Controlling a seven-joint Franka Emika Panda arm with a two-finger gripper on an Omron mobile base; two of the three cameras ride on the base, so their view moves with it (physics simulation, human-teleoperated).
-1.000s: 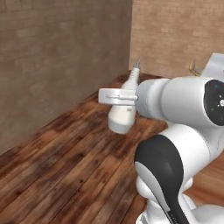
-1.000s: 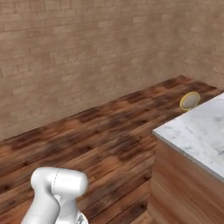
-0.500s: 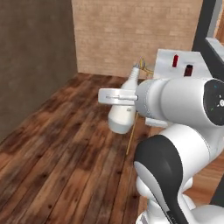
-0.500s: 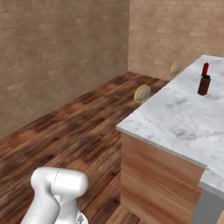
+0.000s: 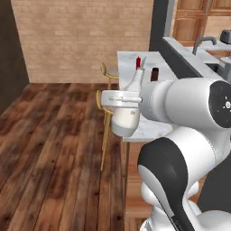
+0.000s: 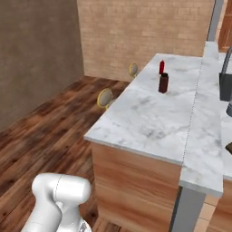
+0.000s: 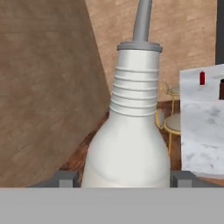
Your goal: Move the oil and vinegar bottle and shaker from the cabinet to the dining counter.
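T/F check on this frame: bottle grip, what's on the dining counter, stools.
1. The gripper is shut on the oil and vinegar bottle. True.
2. The bottle already stands on the dining counter. False: it is in the gripper, off the counter's edge, above the floor.
3. A small red bottle and a dark brown jar stand on the counter. True.
4. The brown jar lies on its side. False: it is upright.
5. Gold-legged stools stand along the counter. True.
6. The bottle is upside down in the gripper. False: its spout points up.
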